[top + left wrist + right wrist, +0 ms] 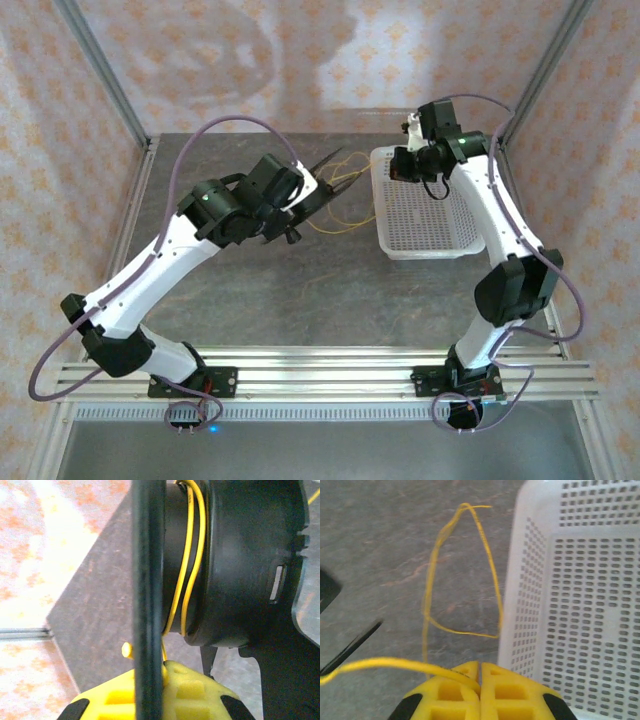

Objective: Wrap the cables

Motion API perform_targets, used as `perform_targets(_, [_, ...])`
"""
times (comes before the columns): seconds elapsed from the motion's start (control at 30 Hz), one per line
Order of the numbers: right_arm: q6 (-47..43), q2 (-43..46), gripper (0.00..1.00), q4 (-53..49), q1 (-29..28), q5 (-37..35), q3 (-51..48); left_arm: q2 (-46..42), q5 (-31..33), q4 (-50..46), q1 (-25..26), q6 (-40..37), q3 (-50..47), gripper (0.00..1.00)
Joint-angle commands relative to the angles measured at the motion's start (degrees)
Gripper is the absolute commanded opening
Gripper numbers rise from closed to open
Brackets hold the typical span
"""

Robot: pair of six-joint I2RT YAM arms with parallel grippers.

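- Nearest to me, well to the left of the white basket [430, 250], the left fingers [192, 697] are closed on the thin rim of a black spool [149, 580]. The rim stands edge-on between them, one yellow pad on each side.
- On that spool, a couple of turns of the cables [395, 663] lie round the dark hub, between its two flanges.
- A little farther back, between the spool and the basket's left wall, the rest of the yellow wire lies in loose, narrow loops on the grey table [300, 300]. One loop comes just beside the basket wall; I cannot tell whether it touches it.
- Farthest back, near the basket's far left corner, the right fingers [450, 697] are pressed tight together. A strand of the wire comes out from between their tips and runs off to the left, away from the basket and toward the spool.
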State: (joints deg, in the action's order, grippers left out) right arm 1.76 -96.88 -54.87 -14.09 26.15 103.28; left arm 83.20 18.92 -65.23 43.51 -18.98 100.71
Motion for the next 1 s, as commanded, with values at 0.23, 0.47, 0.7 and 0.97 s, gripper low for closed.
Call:
perform_targets(0.23, [-0.67, 8.43, 0.00, -1.64, -5.64, 14.42, 1.37, 3.60, 17.82, 10.96, -0.14, -9.39, -0.27, 0.00])
perform_targets(0.47, [4.63, 9.34, 0.00, -0.59, -9.13, 18.58, 4.29, 5.42, 15.80, 11.03, -0.20, -8.63, 0.64, 0.00])
perform_targets(0.7, [9.92, 6.17, 0.00, -1.38, -13.80, 19.55, 7.73, 6.36, 15.93, 10.95, -0.14, -8.46, 1.36, 0.00])
perform_targets(0.97, [12.10, 2.08, 0.00, -1.78, -17.45, 18.55, 13.45, 6.63, 15.27, 10.37, 0.21, -7.92, 1.09, 0.00])
